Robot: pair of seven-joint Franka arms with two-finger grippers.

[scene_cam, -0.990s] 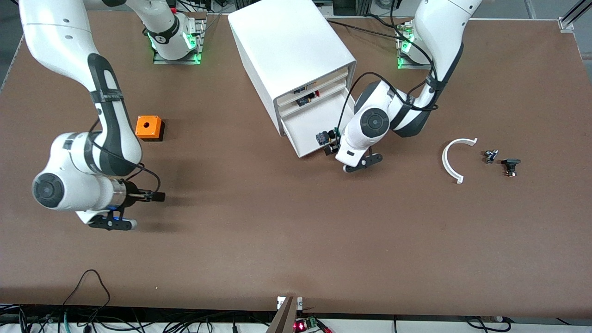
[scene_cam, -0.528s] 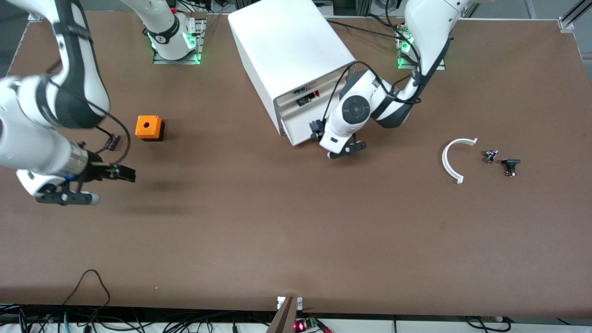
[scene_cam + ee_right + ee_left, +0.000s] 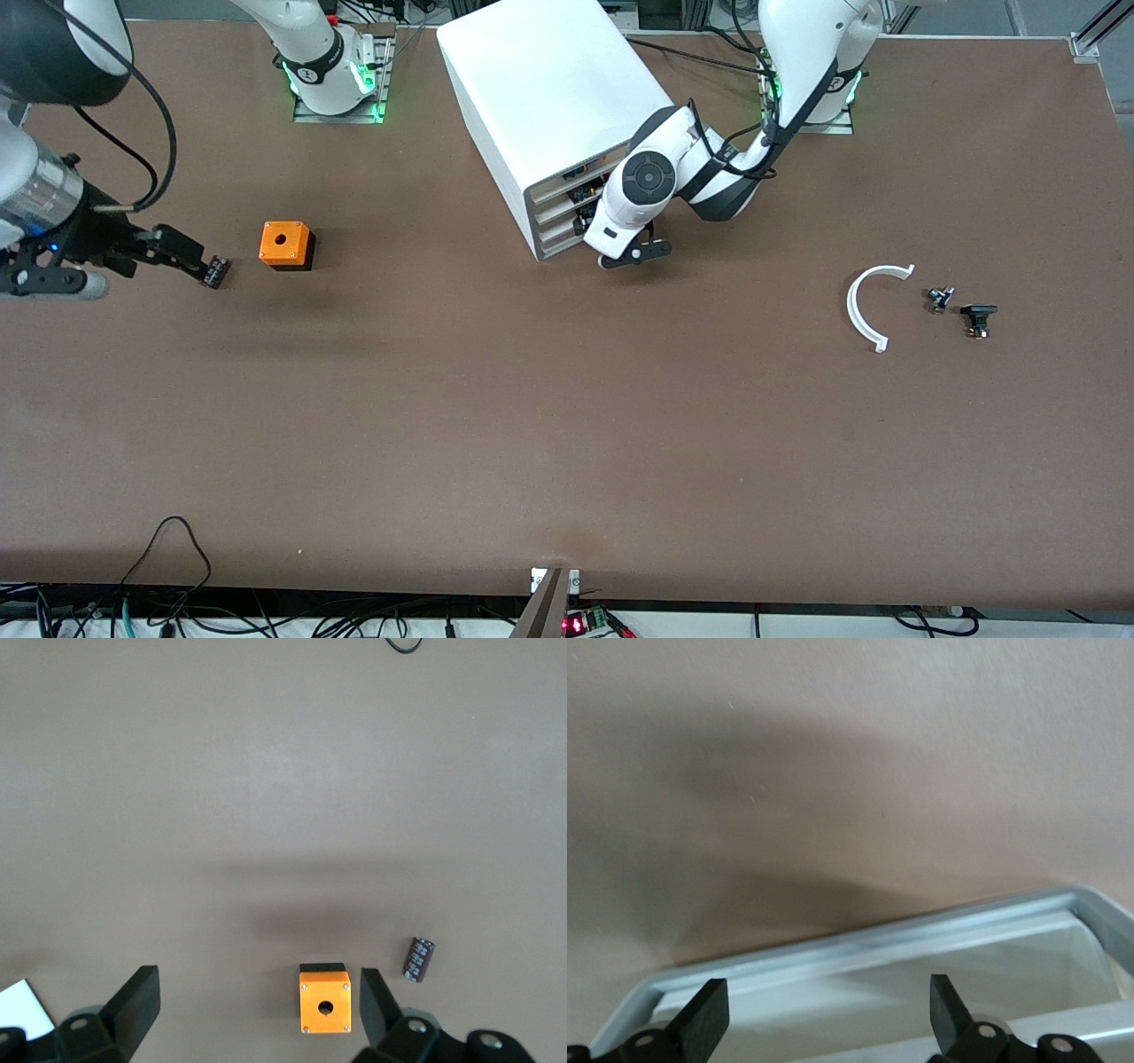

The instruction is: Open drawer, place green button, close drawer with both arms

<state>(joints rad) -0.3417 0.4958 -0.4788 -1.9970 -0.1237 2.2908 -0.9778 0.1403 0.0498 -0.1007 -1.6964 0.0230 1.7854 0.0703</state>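
The white cabinet (image 3: pixel 554 84) stands at the middle of the table, nearer the bases. Its third drawer (image 3: pixel 556 230) sits pushed in, level with the other fronts. My left gripper (image 3: pixel 586 223) is open and empty right at that drawer's front, which fills the left wrist view (image 3: pixel 921 961) just past the gripper (image 3: pixel 826 1014). My right gripper (image 3: pixel 190 257) is open and empty over the table at the right arm's end, beside the orange cube (image 3: pixel 285 245). In the right wrist view the gripper (image 3: pixel 257 1010) holds nothing. The green-capped button is out of view.
A small dark cylinder (image 3: pixel 215 270) lies by the right gripper, also in the right wrist view (image 3: pixel 420 958), beside the cube (image 3: pixel 325 1001). Toward the left arm's end lie a white curved strip (image 3: pixel 864 310), a small grey part (image 3: pixel 939 299) and an all-black button part (image 3: pixel 977 317).
The left gripper has moved toward the cabinet and the open third drawer has slid in with it. The right arm has swung away toward its end of the table, past the orange cube.
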